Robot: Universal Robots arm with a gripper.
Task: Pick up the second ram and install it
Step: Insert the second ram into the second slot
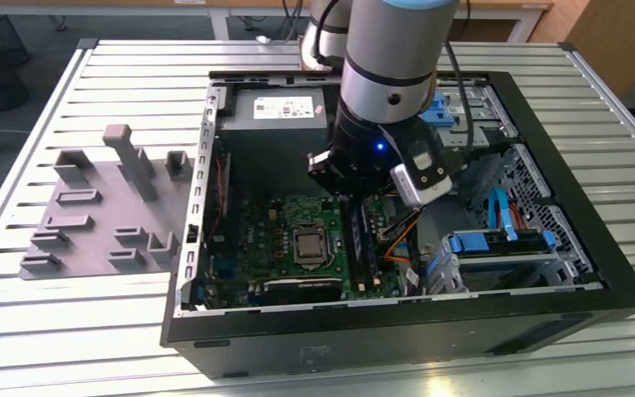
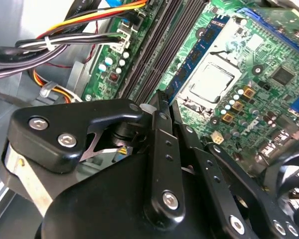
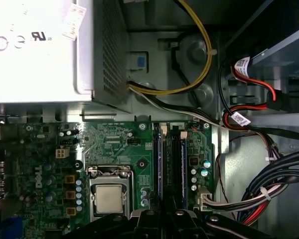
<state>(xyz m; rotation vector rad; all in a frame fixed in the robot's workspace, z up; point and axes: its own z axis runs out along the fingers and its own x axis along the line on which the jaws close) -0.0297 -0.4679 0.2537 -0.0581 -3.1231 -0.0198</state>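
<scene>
The second ram (image 2: 192, 52) is a thin, long, blue-green circuit board with small dark chips along its face. In both wrist views it (image 3: 158, 159) is held on edge in the claw's fingers, above the bank of long black memory slots (image 2: 159, 55), on the side nearest the square silver processor socket (image 2: 209, 82). Its near end runs in under the black metal claw (image 2: 170, 107).

The slots and socket sit on a green motherboard (image 1: 251, 231) on the floor of an open black computer case (image 1: 615, 273). The case also holds a pale grey power-supply box (image 1: 279, 112) at its far end and bundles of black, yellow, red and orange cables (image 3: 269, 184) beside the slots.

The case lies on a ribbed, light metal worktop (image 1: 31, 331). A grey plastic holder tray (image 1: 97, 215) with upright posts rests on the worktop, just beside the case on the exterior view's left.

The silver and black arm (image 1: 395, 58) reaches steeply down into the case. Its claw (image 1: 350, 197) is low over the slot bank beside the socket. The claw (image 3: 164, 214) is clamped on the ram.
</scene>
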